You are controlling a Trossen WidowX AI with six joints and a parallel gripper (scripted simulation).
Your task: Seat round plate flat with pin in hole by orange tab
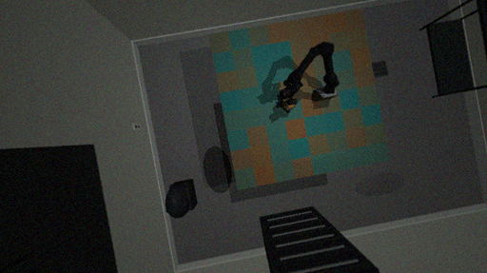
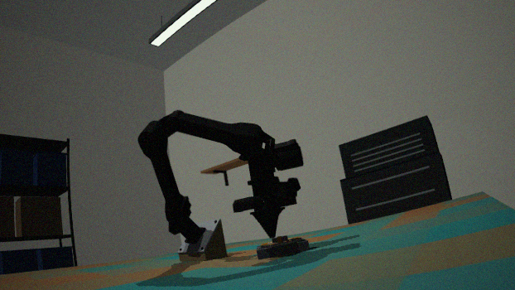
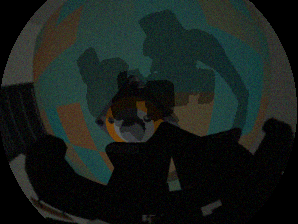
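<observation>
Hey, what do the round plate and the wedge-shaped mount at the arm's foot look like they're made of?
Round plate: light grey and orange, matte, likely plastic or painted metal; no glints, though the dim light leaves it open. Its orange tab looks like flat coloured plastic. Mount: pale grey face with small dark dots like bolt holes, suggesting bare or brushed metal. The shut gripper reads as matte black plastic.

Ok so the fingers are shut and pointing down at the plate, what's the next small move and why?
Probably a slow sideways push with the fingertip to turn the plate further about its post. The gripper is shut on nothing, its tip down at the plate's top near the orange tab. The dim views do not show the plate seated flat, or the pin in its hole, so lifting away seems premature.
</observation>
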